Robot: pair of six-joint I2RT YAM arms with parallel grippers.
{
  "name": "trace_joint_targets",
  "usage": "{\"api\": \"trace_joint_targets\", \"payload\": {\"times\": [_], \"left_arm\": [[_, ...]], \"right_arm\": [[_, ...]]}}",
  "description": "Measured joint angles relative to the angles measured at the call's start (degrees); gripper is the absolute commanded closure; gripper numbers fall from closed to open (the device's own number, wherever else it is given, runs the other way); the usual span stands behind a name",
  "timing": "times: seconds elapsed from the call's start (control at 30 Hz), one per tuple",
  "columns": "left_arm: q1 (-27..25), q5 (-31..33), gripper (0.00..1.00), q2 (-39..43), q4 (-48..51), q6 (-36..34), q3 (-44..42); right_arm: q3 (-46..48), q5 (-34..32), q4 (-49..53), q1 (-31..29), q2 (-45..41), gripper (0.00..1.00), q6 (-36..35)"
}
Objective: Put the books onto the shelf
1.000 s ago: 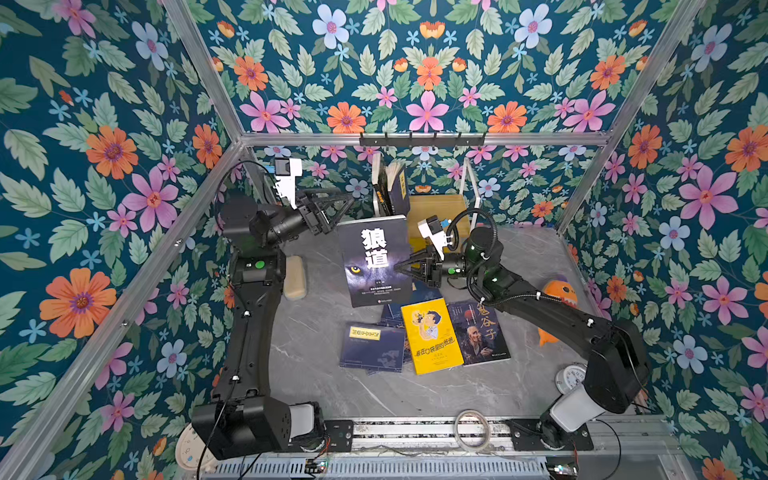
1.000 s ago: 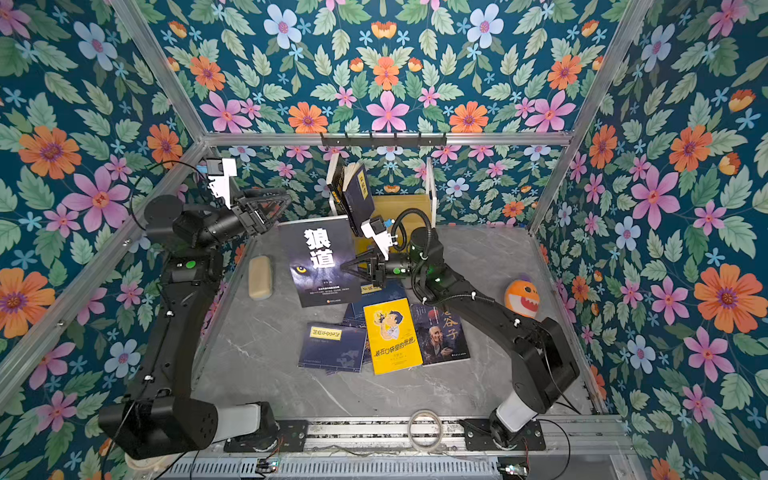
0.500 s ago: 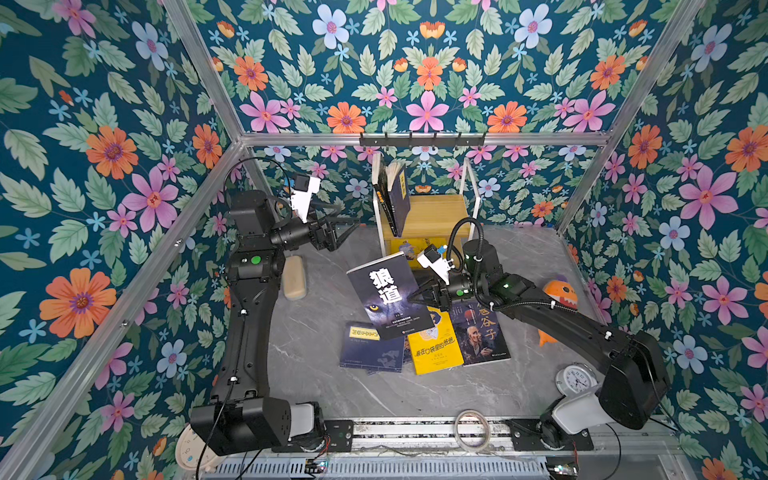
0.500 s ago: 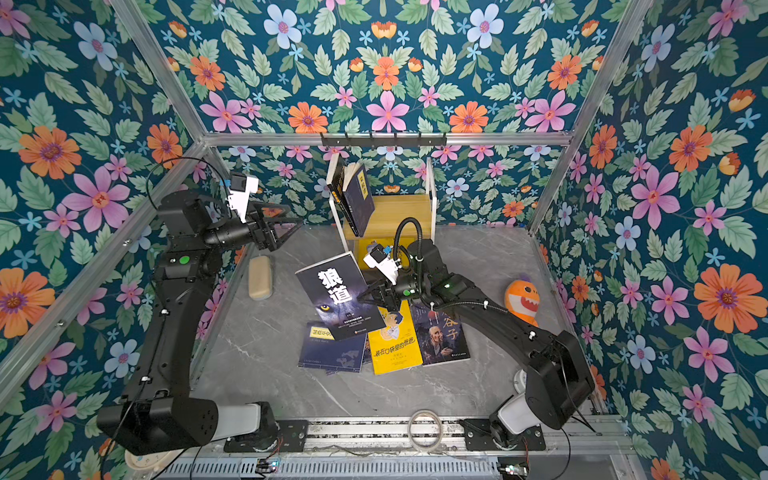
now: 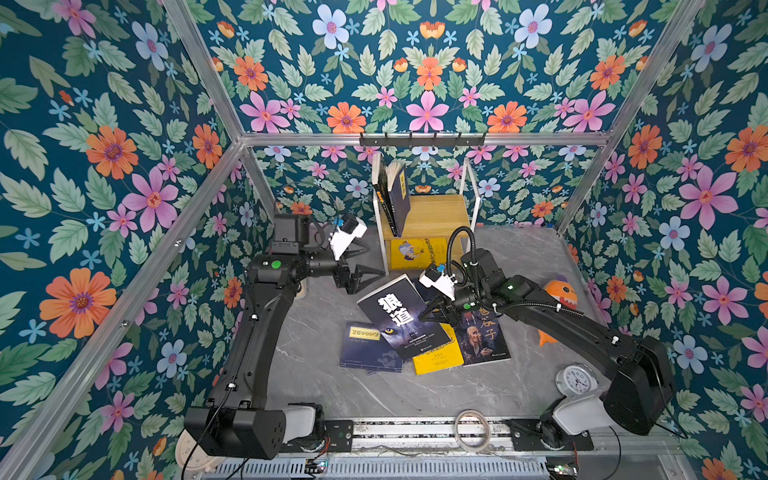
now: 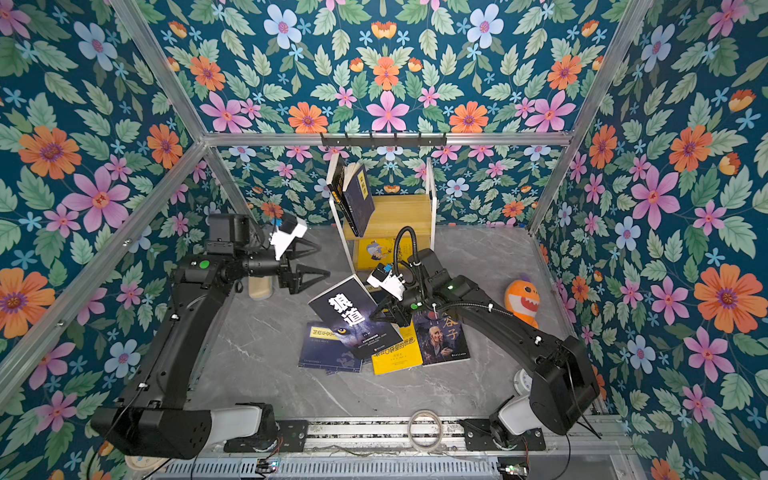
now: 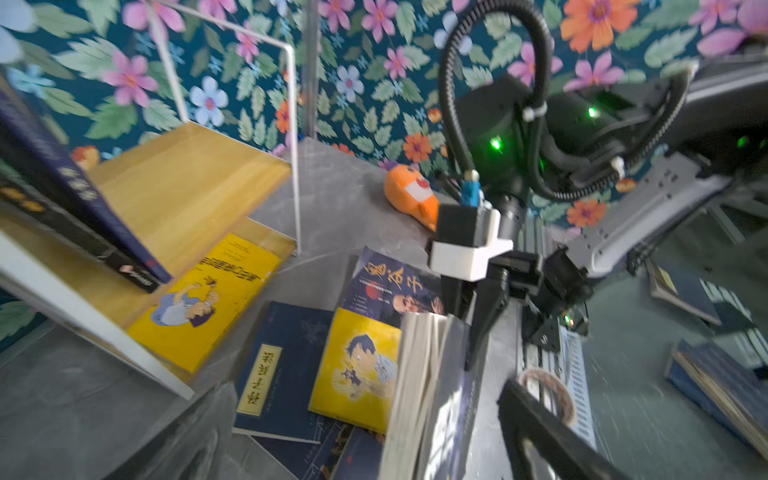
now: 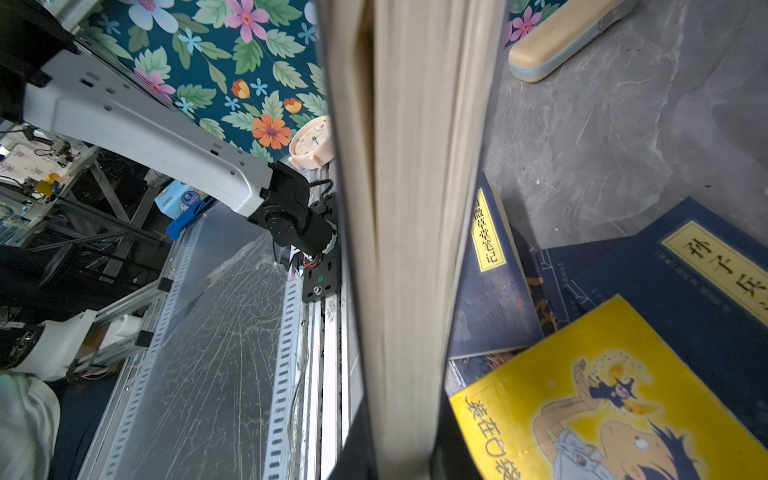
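Note:
My right gripper (image 5: 432,313) (image 8: 399,465) is shut on the right edge of the dark wolf-face book (image 5: 399,316) (image 6: 349,320), which tilts over the pile on the table. Under it lie a navy book (image 5: 365,345), a yellow book (image 5: 438,355) and an old-man portrait book (image 5: 482,336). My left gripper (image 5: 370,266) (image 7: 365,399) is open, just left of the wolf book's upper corner and apart from it. The shelf (image 5: 436,212) stands behind, with two dark books (image 5: 395,195) leaning on its top board and a yellow book (image 5: 417,251) on the lower one.
An orange plush toy (image 5: 559,295) sits at the right wall and a small clock (image 5: 577,380) by the right arm's base. A beige case (image 6: 259,286) lies behind the left arm. A tape ring (image 5: 471,430) lies on the front rail. A black hook rail (image 5: 422,139) hangs above the shelf.
The right gripper has brought the wolf book down from in front of the shelf to above the pile, tilting it flatter. The left gripper has moved down and to the right, staying open.

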State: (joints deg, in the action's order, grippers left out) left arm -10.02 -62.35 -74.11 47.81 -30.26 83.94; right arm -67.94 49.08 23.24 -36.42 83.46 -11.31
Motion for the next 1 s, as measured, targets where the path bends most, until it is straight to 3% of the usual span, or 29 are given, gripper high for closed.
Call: {"api": "trace_joint_targets", "payload": {"times": [0.13, 0.4, 0.53, 0.67, 0.93, 1.0], "left_arm": [[-2.6, 1.8, 0.00, 0.2, 3.4, -4.3, -4.3], [-5.4, 3.3, 0.00, 0.3, 2.7, -4.5, -10.4], [-7.0, 4.0, 0.07, -0.2, 1.2, -4.1, -12.0], [-8.4, 4.0, 0.28, -0.7, -0.3, -3.0, -13.4], [-9.5, 3.0, 0.96, -1.5, -1.8, -0.2, -14.3], [-9.5, 2.9, 1.00, -1.4, -1.9, 0.1, -14.4]], "right_arm": [[0.6, -1.6, 1.2, 0.0, -0.7, 1.00, -1.5], [0.4, -3.0, 2.7, 0.0, -1.0, 1.00, -4.0], [-0.9, -3.3, 3.5, -0.8, -0.3, 1.00, -4.8], [-2.0, -3.2, 3.7, -1.6, 0.4, 1.00, -5.8], [-2.2, -4.3, 3.7, -1.8, 1.6, 1.00, -5.8], [-2.2, -4.6, 3.7, -1.7, 1.6, 1.00, -5.8]]}}
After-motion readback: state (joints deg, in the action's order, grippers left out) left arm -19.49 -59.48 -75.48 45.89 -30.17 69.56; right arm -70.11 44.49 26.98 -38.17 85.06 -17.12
